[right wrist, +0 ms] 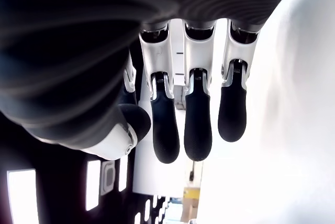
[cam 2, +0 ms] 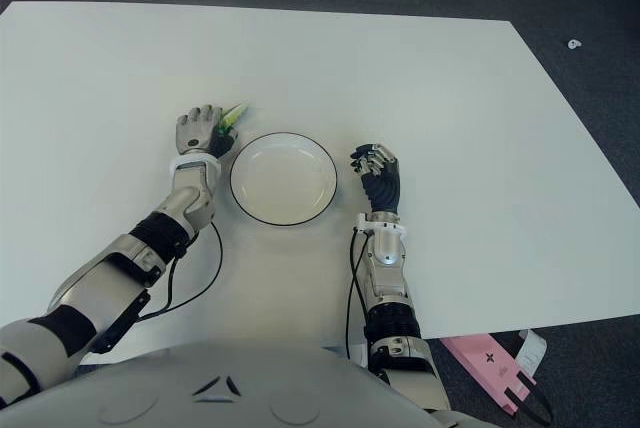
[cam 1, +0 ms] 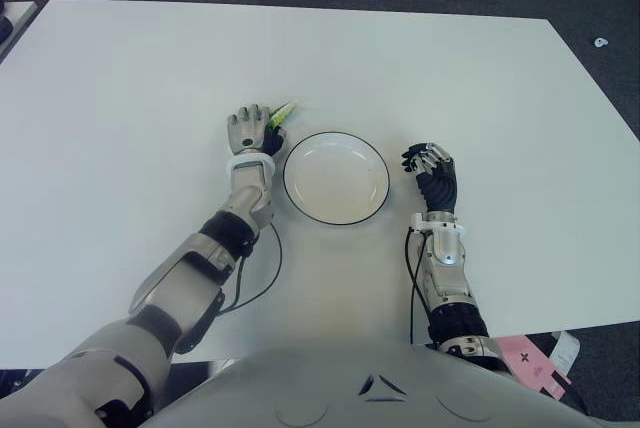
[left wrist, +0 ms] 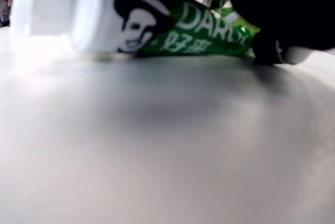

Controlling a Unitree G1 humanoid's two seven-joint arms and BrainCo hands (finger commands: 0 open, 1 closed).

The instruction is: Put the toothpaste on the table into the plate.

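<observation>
The toothpaste [cam 1: 285, 111] is a green and white tube [left wrist: 209, 30] with a white cap, lying flat on the white table [cam 1: 140, 68] just left of the plate's far side. My left hand [cam 1: 252, 128] covers the tube's near end with its fingers spread open. In the left wrist view dark fingers [left wrist: 272, 4] extend over the tube, and one fingertip reaches the table beside it. The white plate [cam 1: 336, 180] with a thin dark rim holds nothing. My right hand [cam 1: 432, 166] shows just right of the plate, fingers [right wrist: 199, 124] relaxed and holding nothing.
A cable [cam 1: 262, 273] loops on the table by my left forearm. A pink item [cam 1: 530, 363] lies beyond the table's near right corner. Dark floor surrounds the table on the far and right sides.
</observation>
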